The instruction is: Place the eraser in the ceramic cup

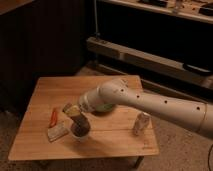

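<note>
One dark eraser (80,125) sits right at the mouth of the ceramic cup (80,131), just below the jaws; whether it already rests inside or is only at rim level, can't tell. Cup is whitish, small, directly under the gripper (74,113), near the front-left part of the wooden table (115,142).

Gripper hangs over the cup, arm (150,102) reaching in from the right. Jaw state: can't tell whether clamped on the eraser or let go, the tips blend into the dark block.

Judgement: step in hand is the drop into the cup, task looks near its end. To do it well: keep the jaws centred over the cup mouth, since the eraser looks about as wide as the cup; hold it level or slightly end-down so it doesn't bridge the rim. Release only when the block is inside the rim, then lift straight up so the cup isn't dragged or tipped.

Outward from the jaws: pale wedge-shaped block (57,131) just left of the cup, red-orange stick (53,116) further left. Green bowl (104,107) behind the jaws, mostly hidden by the arm. Small pale bottle (141,123) well to the right, upright.
</note>
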Robot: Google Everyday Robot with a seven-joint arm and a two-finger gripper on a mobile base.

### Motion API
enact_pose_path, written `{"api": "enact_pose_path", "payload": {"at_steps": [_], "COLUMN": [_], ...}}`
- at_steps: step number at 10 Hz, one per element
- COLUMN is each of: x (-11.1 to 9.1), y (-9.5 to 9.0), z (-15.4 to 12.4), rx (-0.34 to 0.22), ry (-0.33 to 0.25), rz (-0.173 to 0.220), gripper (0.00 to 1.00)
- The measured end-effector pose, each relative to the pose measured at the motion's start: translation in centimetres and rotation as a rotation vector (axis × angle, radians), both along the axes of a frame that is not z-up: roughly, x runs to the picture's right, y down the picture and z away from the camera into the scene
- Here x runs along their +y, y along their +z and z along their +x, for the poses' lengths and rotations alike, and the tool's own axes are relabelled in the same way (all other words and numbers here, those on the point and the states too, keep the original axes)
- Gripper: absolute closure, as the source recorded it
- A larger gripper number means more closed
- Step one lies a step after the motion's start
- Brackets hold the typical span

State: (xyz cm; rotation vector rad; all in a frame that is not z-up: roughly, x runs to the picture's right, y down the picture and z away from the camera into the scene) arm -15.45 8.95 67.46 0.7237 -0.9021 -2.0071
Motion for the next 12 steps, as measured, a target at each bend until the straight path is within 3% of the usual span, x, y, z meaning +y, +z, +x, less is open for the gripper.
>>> {"api": "enact_pose_path", "payload": {"at_steps": [2,12], "x": [0.05,0.3], "y": [0.03,0.06], "z": [0.01,0.03], "rx": [-0.001,-0.004], "ry": [0.0,-0.003], "rz": [0.0,0.0], "gripper": [0.54,0.54]}}
